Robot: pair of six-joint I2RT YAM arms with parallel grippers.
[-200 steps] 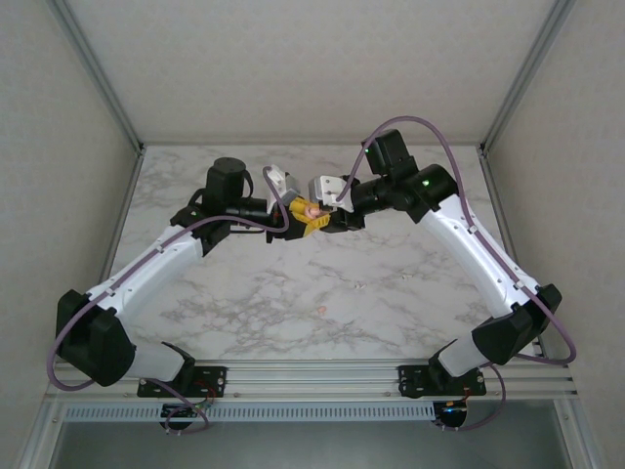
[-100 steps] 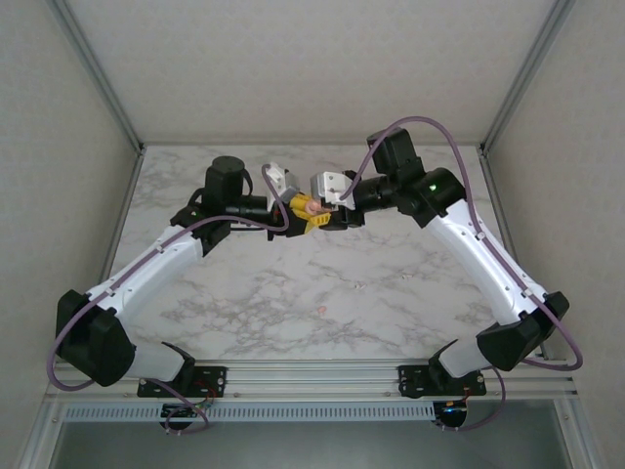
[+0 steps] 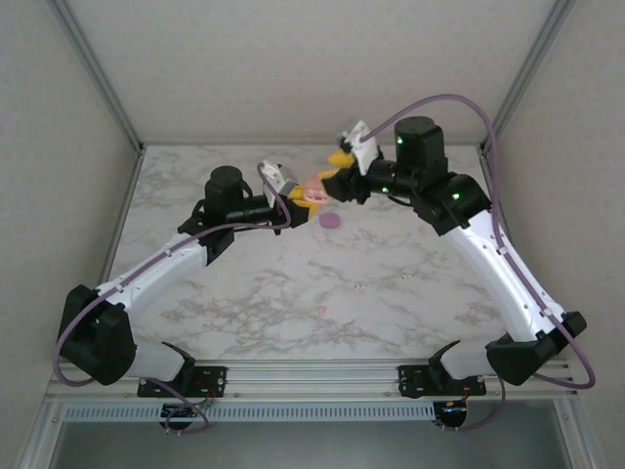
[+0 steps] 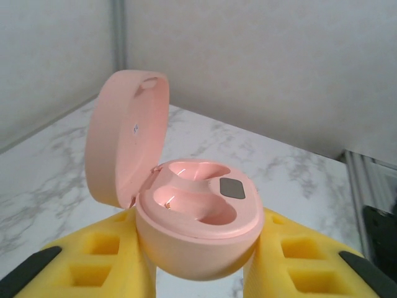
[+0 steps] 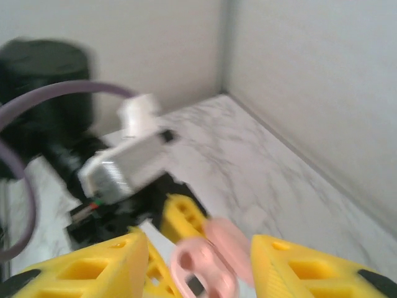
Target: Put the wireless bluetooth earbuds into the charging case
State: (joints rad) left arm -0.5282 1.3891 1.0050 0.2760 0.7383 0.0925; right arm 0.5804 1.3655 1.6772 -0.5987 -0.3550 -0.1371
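Over the far middle of the surface, the right gripper (image 3: 337, 164) now stands drawn back with jaws parted and empty, uncovering a rounded purple piece (image 3: 330, 220) below, while the left gripper (image 3: 301, 196) stays clamped on the open pink case (image 4: 197, 233), whose wells look unfilled.

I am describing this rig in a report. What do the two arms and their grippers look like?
Both arms have white links and black joints: left arm, right arm. A purple cable loops along each. Small green lights glow on the right arm. The gripper fingers are yellow blocks with square recesses.
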